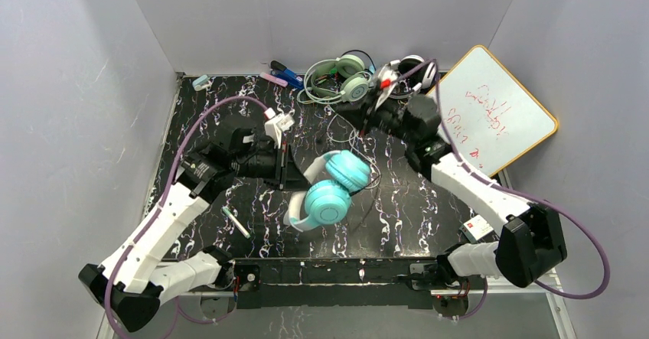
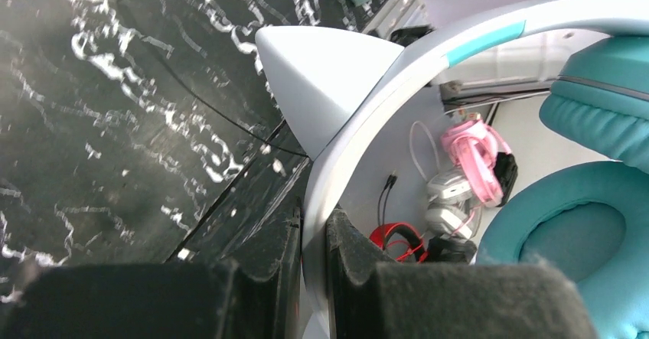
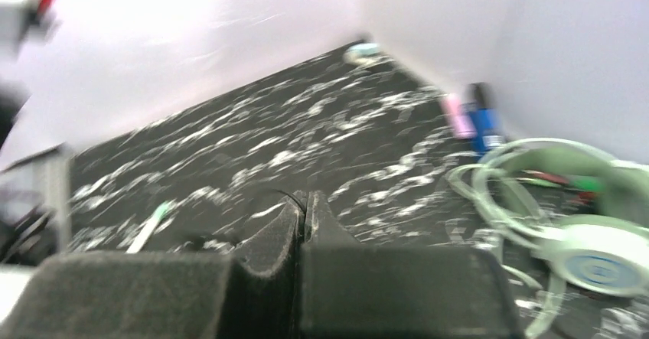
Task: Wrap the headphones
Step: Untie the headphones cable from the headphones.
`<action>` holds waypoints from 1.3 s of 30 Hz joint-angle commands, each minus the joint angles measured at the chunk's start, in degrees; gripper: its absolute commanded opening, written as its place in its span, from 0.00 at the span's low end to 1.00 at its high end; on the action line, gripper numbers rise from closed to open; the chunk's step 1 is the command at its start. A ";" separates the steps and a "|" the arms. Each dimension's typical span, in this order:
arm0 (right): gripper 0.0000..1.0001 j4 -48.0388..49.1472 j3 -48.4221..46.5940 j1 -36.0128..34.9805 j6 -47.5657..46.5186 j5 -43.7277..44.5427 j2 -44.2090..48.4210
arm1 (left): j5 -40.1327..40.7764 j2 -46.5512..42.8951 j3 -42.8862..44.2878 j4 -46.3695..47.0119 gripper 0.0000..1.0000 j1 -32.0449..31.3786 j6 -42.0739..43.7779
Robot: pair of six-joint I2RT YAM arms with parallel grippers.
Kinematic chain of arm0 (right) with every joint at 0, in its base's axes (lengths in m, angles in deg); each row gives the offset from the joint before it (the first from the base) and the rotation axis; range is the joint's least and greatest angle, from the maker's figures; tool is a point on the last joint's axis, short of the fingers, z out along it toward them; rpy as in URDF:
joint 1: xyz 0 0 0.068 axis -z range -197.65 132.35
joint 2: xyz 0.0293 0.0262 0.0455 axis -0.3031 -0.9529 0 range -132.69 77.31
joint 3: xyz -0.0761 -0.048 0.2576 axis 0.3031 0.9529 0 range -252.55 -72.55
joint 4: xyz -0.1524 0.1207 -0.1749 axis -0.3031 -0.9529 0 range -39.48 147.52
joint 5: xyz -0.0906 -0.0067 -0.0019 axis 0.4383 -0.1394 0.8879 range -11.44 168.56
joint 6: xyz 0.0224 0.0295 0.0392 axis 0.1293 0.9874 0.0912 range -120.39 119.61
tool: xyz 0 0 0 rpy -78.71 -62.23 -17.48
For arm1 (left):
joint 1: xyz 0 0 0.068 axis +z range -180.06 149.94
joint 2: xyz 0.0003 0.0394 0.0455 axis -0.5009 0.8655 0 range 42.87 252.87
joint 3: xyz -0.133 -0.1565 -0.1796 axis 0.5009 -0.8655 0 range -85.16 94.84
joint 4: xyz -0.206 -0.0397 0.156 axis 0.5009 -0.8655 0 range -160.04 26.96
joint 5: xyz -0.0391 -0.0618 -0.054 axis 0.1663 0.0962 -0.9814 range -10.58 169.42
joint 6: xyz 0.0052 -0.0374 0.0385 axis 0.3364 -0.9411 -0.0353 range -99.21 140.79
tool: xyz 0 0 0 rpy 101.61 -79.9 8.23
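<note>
At table centre: teal-cupped over-ear headset with white plastic cat-ear band (image 1: 337,190). Your left gripper (image 2: 314,232), at its 9 o'clock, clamped on band, likely anchoring headset for winding. Your right gripper (image 3: 304,205), at 1 o'clock, jaws pressed together; pinching anything? Cannot tell.

The left arm (image 1: 164,220) and the right arm (image 1: 474,190) are built alike, with smooth white link shells joined by chunky black joint housings. A purple cable (image 1: 200,125) runs in a loose loop along the left arm. A second purple cable (image 1: 589,239) arcs out past the right arm's large black joint. A small white connector block (image 1: 278,122) sits at the left wrist. The left pincer (image 2: 314,224) and the right pincer (image 3: 304,201) are matt black, and their wedge-shaped fingers are faced with coarse, foam-like padding.
</note>
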 commanded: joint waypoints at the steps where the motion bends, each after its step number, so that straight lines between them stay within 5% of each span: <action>1: 0.01 -13.21 -14.21 5.91 -1.39 16.49 -1.34 | 2.14 -4.06 -5.76 -0.03 0.00 -0.62 2.68; 11: 0.01 -30.43 -25.14 15.73 5.96 23.37 -2.44 | 26.43 -4.26 -5.48 -11.08 0.00 -2.59 12.42; 16: 0.01 -44.47 -23.31 18.60 12.71 36.58 -0.67 | 52.58 -5.18 -2.11 -14.98 0.00 -2.78 12.61; 19: 0.01 -45.03 -16.56 18.59 13.70 32.83 4.71 | 64.84 -6.16 1.65 -16.40 0.00 -2.76 9.78; 26: 0.01 -41.65 -5.71 15.93 20.68 9.18 15.12 | 70.14 -4.82 16.33 -19.03 0.00 -2.78 2.25; 32: 0.02 -42.35 -2.92 4.09 22.59 6.94 12.60 | 69.03 -4.53 21.83 -16.71 0.00 -2.75 0.12; 36: 0.57 -43.91 -2.74 -0.53 21.59 9.55 11.99 | 67.89 -4.18 18.45 -16.52 0.00 -2.78 -1.02; 39: 0.81 -44.28 -2.85 -0.54 20.63 13.05 15.59 | 67.21 -4.89 14.58 -15.38 0.00 -2.78 -1.61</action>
